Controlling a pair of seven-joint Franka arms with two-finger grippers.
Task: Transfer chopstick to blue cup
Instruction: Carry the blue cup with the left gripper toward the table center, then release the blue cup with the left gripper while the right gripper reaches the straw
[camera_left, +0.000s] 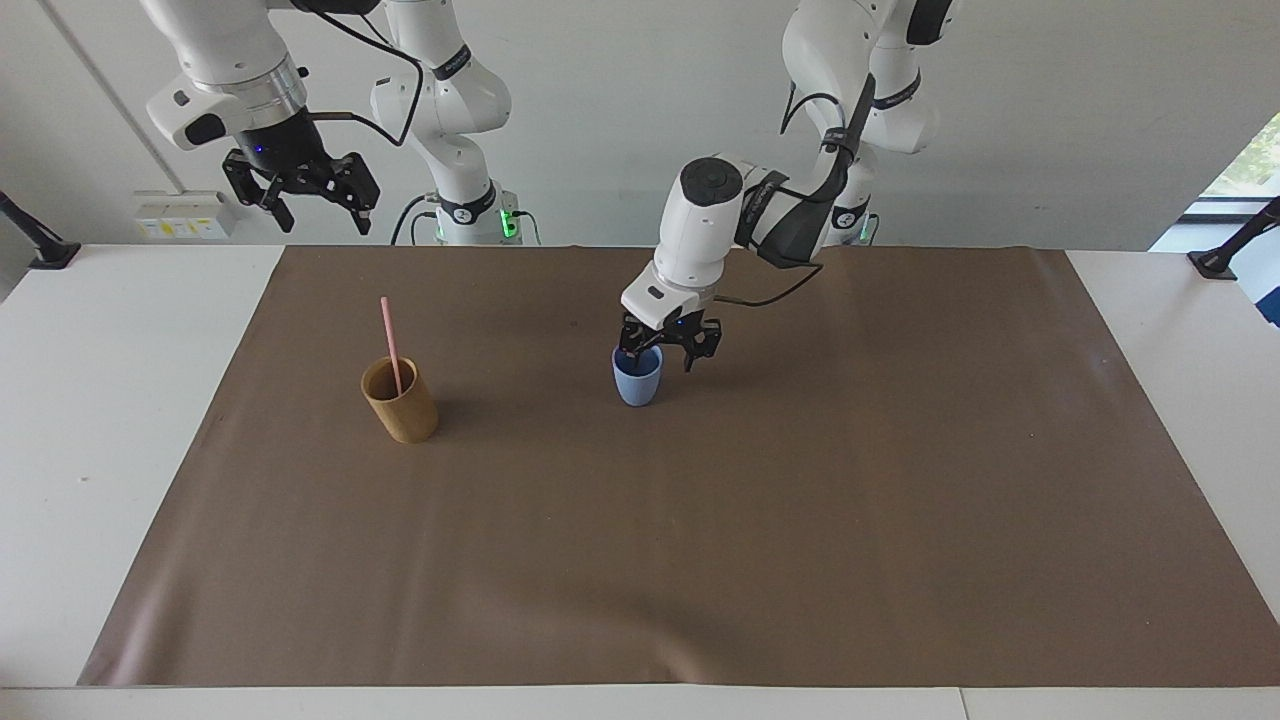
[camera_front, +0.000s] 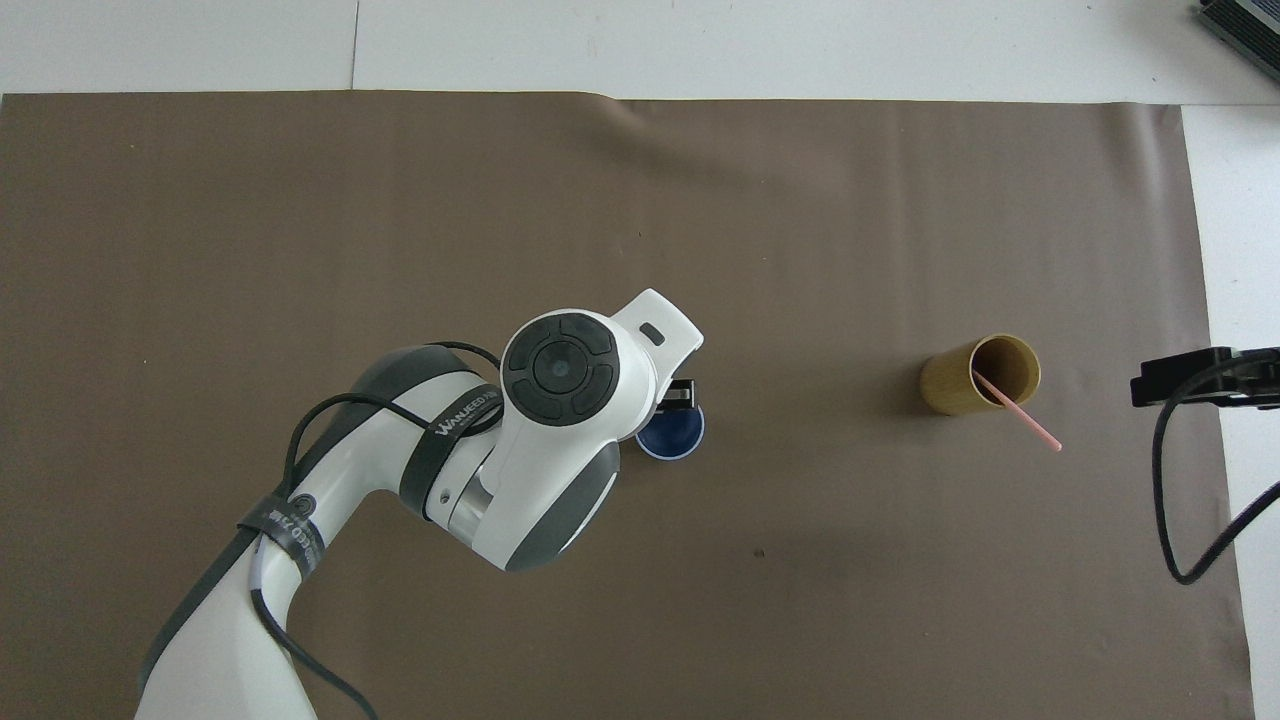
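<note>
Left arm over the blue cup (camera_front: 672, 433).
Chopstick (camera_front: 1018, 412) leans in the tan cup (camera_front: 980, 375), toward the right arm's end.

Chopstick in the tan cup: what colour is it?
Pale pink chopstick, clearest in the facing view.

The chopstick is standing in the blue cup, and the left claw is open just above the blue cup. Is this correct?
Not quite. The chopstick stands in the tan cup, as the facing view shows. The rest holds: the left claw is open just above the blue cup.
</note>
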